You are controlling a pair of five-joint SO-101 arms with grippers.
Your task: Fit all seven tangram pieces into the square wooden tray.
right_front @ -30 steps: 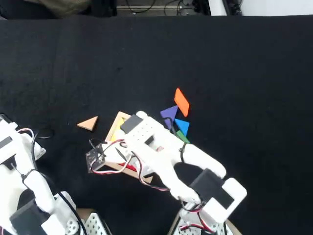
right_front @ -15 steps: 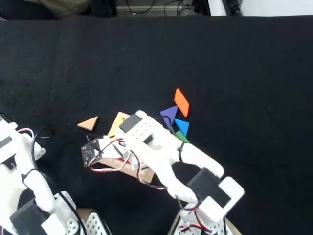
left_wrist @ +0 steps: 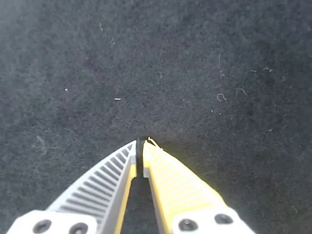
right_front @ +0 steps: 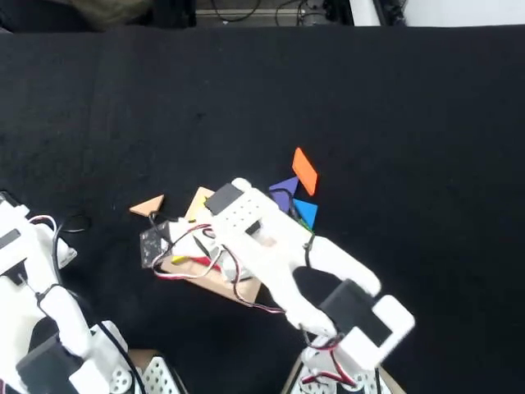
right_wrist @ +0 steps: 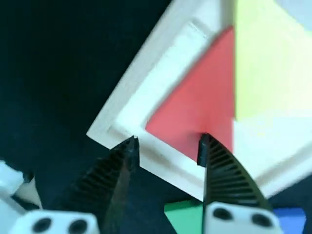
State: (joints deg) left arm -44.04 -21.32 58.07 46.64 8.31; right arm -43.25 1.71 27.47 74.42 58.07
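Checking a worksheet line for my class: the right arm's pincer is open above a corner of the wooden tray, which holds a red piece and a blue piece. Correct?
Not quite. The right wrist view shows the right pincer open above a corner of the wooden tray, but next to the red piece lies a yellow piece, not a blue one.

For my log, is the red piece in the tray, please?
In: the red piece lies flat inside the tray, beside the yellow piece.

Pale wooden tray [right_wrist: 140, 73], red piece [right_wrist: 197, 105], yellow piece [right_wrist: 268, 63].
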